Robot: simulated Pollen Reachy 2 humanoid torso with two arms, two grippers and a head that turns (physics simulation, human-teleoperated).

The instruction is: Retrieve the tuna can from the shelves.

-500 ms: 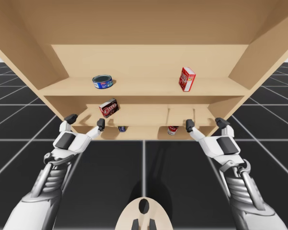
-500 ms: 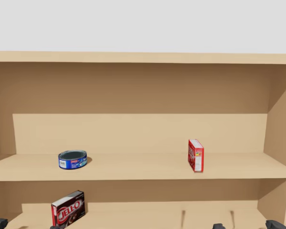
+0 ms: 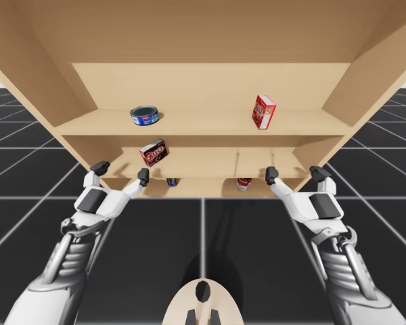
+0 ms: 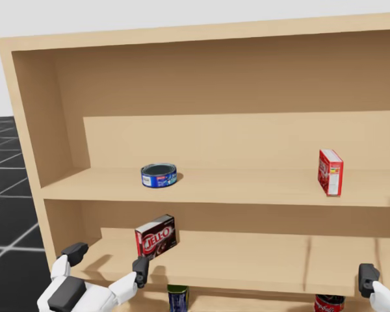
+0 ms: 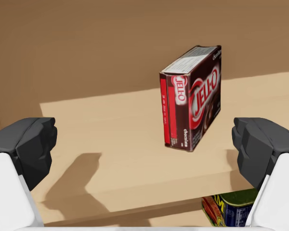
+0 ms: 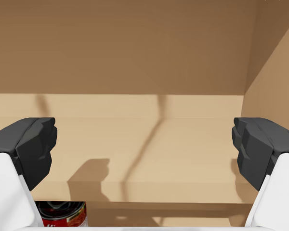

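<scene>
Tuna can (image 3: 144, 115), flat and blue, sits on the left part of the upper shelf (image 3: 203, 124), well apart from both grippers. My left gripper (image 3: 122, 170) is released, fingers spread wide at the middle shelf's near edge, facing the upright dark red box (image 5: 191, 98). My right gripper (image 3: 294, 174) is likewise spread and holds nothing, further right, below the red box (image 3: 263, 111).

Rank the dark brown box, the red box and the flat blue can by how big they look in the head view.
1. dark brown box
2. red box, only slightly smaller, so this ranking is unsure
3. flat blue can, smallest
</scene>
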